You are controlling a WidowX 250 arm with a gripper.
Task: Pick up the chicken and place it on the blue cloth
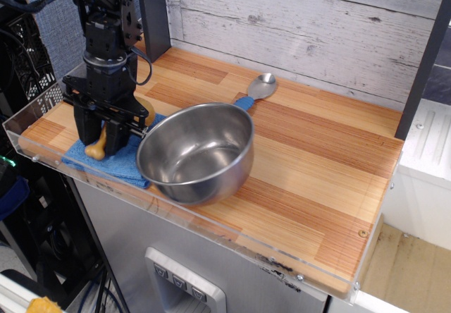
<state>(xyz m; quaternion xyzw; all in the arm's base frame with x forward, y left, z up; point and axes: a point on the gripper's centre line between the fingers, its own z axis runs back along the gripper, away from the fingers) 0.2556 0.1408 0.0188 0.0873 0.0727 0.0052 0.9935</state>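
Lowering chicken (99, 144), gripped in claw (101, 133), onto blue cloth (121, 162) at worktop's (317, 186) left front corner, ready for release.

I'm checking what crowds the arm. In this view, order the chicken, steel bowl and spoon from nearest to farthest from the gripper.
1. Chicken: at the gripper, over the blue cloth.
2. Steel bowl: just beside it, toward the table's middle.
3. Spoon: beyond the bowl, near the back wall.
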